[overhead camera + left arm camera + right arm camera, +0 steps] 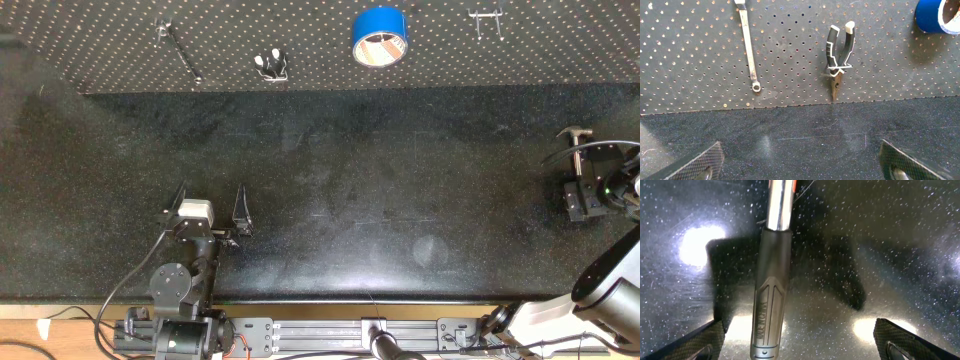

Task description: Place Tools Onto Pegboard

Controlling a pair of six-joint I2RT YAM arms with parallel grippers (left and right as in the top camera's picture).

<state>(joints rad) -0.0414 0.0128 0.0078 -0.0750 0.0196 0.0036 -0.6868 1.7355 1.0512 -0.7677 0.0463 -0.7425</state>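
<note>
Soft overhead light, hard glare up close.
Bright hotspots bloom on the speckled bench (pixel 697 245) beside the hammer (pixel 772 280), which casts a dark shadow; the pegboard (pixel 790 50) looks sharp.

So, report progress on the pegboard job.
Done: wrench, pliers and blue tape roll hang on the pegboard. In hand: the right tool, open, straddles the hammer lying on the table, not yet gripped. Left: grip it and hang it, likely on the empty hook. The left tool is open, holding nothing.
</note>
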